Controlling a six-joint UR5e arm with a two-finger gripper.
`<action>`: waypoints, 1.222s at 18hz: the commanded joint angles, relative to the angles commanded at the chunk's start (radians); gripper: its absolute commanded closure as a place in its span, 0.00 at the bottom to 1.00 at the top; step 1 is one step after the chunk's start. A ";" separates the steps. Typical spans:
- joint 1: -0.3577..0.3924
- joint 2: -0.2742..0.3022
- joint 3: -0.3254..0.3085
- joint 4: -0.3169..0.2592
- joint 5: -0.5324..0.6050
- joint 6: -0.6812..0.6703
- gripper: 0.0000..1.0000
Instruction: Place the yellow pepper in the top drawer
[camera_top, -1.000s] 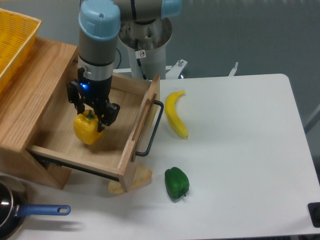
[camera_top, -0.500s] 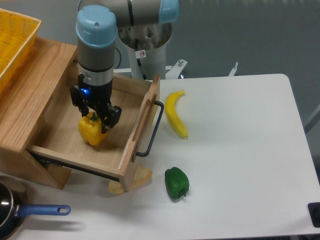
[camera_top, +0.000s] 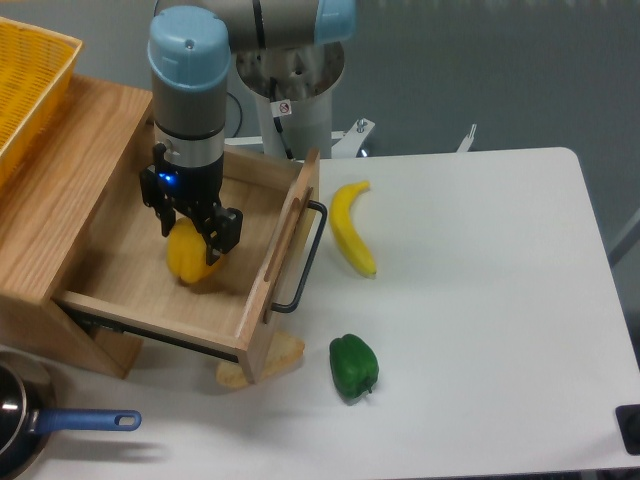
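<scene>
The yellow pepper (camera_top: 190, 260) is low inside the open top drawer (camera_top: 120, 290), a light-wood box with a black bar handle (camera_top: 305, 258) on its front panel. My gripper (camera_top: 192, 232) points straight down into the drawer. Its black fingers are open over the top of the pepper and hide its stem. I cannot tell whether the pepper touches the drawer floor.
A yellow wire basket (camera_top: 25, 85) stands on the cabinet top at the far left. A banana (camera_top: 350, 228) and a green pepper (camera_top: 354, 367) lie on the white table right of the drawer. A pan with a blue handle (camera_top: 60, 423) is at the bottom left.
My gripper has moved slightly right and a little deeper into the drawer, carrying the yellow pepper with it, and has opened. Nothing else has moved.
</scene>
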 joint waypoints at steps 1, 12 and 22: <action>0.000 0.006 0.000 0.000 0.000 0.000 0.05; 0.038 0.081 0.025 -0.009 0.035 -0.002 0.00; 0.262 0.103 0.014 -0.008 0.044 0.057 0.00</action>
